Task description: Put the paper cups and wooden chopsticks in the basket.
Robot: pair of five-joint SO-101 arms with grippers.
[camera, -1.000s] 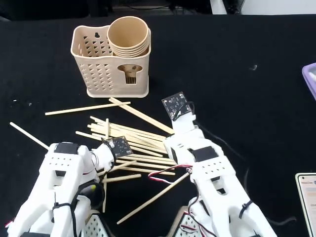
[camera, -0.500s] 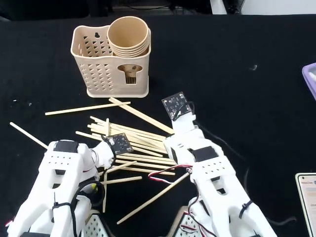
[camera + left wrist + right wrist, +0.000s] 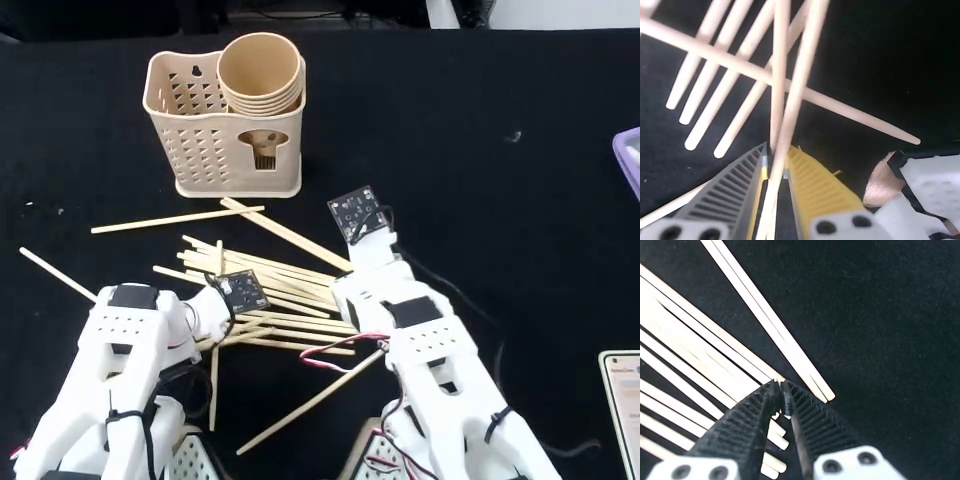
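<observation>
The wooden chopsticks [image 3: 270,275] are in a loose heap on the black tabletop [image 3: 480,180]. The left gripper [image 3: 776,160] sits at the heap's 8 o'clock side, closing on two of them. The right gripper [image 3: 781,390] is at 3 o'clock, pinched together right by the stick ends. The basket [image 3: 200,150], with the paper cups [image 3: 260,70] stacked inside, is off at 11 o'clock.

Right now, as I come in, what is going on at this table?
Two robot arms are bent over a pile of chopsticks scattered on a black table. The left gripper is closing on two chopsticks from the pile. The right gripper is shut, with its tips low at the pile's edge. The paper cups already stand stacked in the basket, beyond the pile.
</observation>
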